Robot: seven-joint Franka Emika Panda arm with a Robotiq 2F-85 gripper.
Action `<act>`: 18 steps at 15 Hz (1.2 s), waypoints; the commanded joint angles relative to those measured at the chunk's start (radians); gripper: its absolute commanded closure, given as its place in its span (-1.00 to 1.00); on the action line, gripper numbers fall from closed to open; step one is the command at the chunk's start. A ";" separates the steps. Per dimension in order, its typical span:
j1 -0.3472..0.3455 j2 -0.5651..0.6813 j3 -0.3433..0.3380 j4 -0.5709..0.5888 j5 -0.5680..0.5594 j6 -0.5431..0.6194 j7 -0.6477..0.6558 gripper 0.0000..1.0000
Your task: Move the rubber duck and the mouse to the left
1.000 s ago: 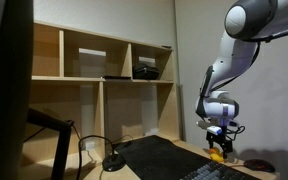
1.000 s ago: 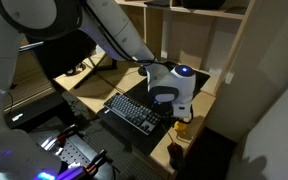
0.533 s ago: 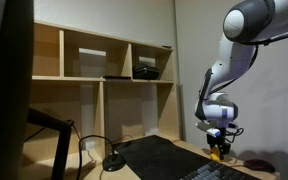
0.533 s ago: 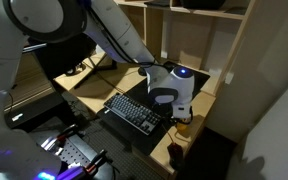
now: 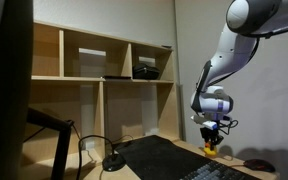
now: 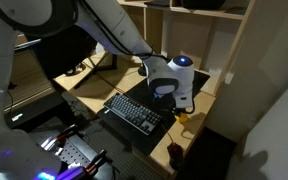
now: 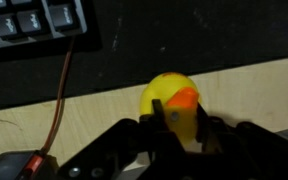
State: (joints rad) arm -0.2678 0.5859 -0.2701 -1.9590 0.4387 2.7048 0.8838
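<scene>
Pale wooden desk point(image 7: 104, 110), black mat point(image 7: 184, 40), rubber duck point(image 7: 169, 98) in claw point(image 7: 181, 128).

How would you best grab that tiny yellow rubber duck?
Grip the tiny yellow rubber duck across its round body, coming down from above: it is small, low and smooth, and the gripper holds it that way.

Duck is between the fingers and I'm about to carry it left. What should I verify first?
1. Rubber duck centred between the fingers: ok.
2. Fingers closed against both its sides: ok in the wrist view.
3. Duck lifted off the desk: cannot tell.
4. Orange cable clear of the fingers: ok, it lies beside them without touching.
5. Keyboard apart from the duck: ok.
</scene>
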 commanded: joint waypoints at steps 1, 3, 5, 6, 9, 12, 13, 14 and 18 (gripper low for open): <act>0.061 -0.201 0.023 -0.158 -0.062 0.017 -0.093 0.88; 0.106 -0.281 0.040 -0.221 -0.093 0.025 -0.125 0.86; 0.145 -0.376 0.070 -0.297 -0.112 0.019 -0.161 0.86; 0.167 -0.425 0.082 -0.340 -0.129 0.019 -0.175 0.86; 0.157 -0.347 0.076 -0.242 -0.113 -0.003 -0.115 0.45; 0.150 -0.324 0.082 -0.227 -0.113 -0.028 -0.141 0.86; 0.163 -0.326 0.110 -0.230 -0.113 -0.037 -0.185 0.86; 0.176 -0.333 0.136 -0.235 -0.105 -0.045 -0.211 0.86; 0.259 -0.344 0.251 -0.238 -0.085 -0.058 -0.247 0.86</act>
State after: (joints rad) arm -0.0539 0.2577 -0.0803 -2.1961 0.3291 2.6830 0.6878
